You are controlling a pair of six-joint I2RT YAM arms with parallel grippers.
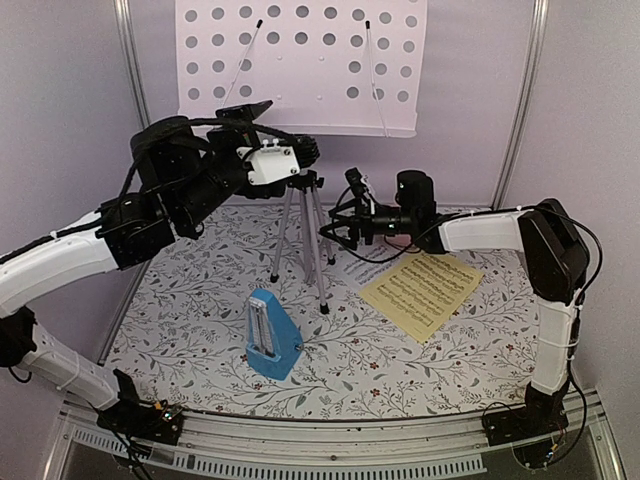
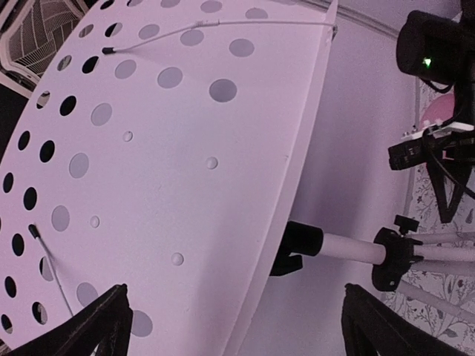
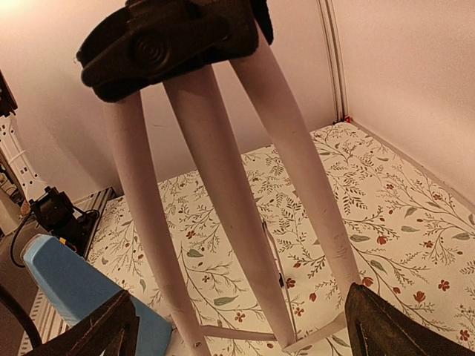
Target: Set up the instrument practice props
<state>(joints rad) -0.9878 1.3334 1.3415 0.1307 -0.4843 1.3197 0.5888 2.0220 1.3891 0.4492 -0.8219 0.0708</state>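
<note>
At the music stand [image 1: 300, 60], both arms are up close. It's upright on its tripod legs [image 1: 300, 235] on the floral worktop [image 1: 450, 360], perforated desk facing the arms, nothing on the ledge.

Left claw [image 1: 308, 152]: just under the stand's desk at the neck, fingers [image 2: 96, 326] spread wide. The wrist view has the desk's lower edge in the gap ahead, with no contact that I can see. Holding nothing.

Right claw [image 1: 335, 228]: low on the right of the stand's legs, pointed at them, fingers [image 3: 401, 326] wide apart. The legs sit in the gap ahead, not gripped.

Props:
- blue metronome [image 1: 272, 335]: standing in front of the stand's legs, apart from them
- yellow sheet [image 1: 422, 290]: flat on the worktop, right of the stand
- white sheet [image 1: 365, 268]: between the yellow sheet and the stand's legs, partly under the yellow one

My read: the stand placement step is about wrapped, and the sheets aren't started. Next is probably the yellow sheet, since it's on top. It's thin and flat, so the right claw needs to come down at an edge or corner, pinch, lift it without dragging the white one, then set it on the stand's ledge. The stand looks top-heavy, so avoid bumping the legs on the way out.
</note>
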